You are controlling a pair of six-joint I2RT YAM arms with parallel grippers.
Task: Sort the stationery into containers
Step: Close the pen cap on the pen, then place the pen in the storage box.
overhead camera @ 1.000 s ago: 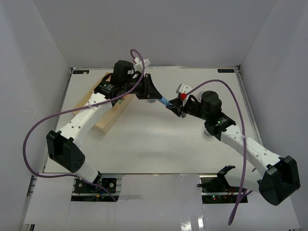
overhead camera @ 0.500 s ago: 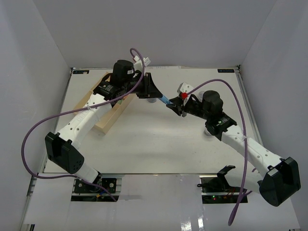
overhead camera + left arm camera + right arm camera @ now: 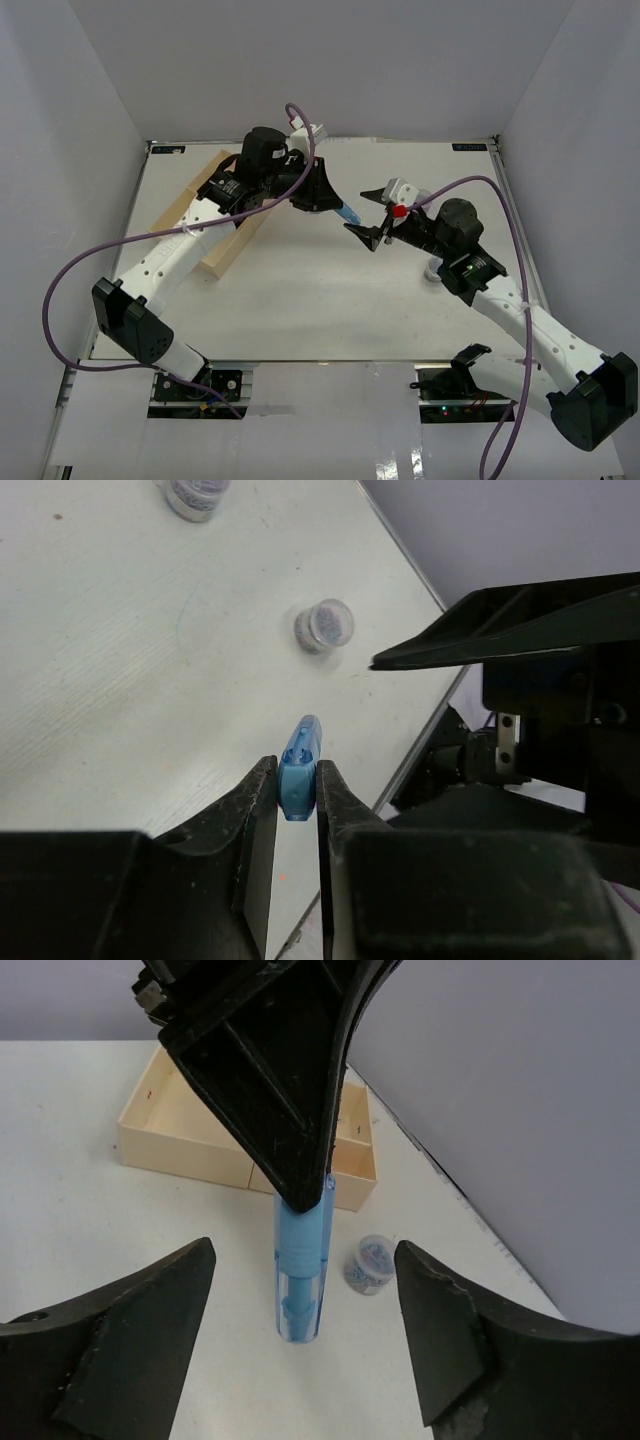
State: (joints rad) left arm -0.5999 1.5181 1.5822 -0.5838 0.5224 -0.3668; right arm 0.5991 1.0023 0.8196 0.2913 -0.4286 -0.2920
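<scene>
Above the bench, the left claw is clenching a blue marker.
The cream tray is lying behind it; the right claw is gaping, released, flanking the marker's free end; a small jar is sitting just beyond.

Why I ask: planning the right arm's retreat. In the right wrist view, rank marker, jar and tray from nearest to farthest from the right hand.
1. Blue marker: between the open fingers of the right hand.
2. Jar: just beyond, right side.
3. Tray: farthest, back left.

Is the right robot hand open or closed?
Open. The right gripper has its jaws wide apart; the left gripper alone pinches the blue marker.
</scene>
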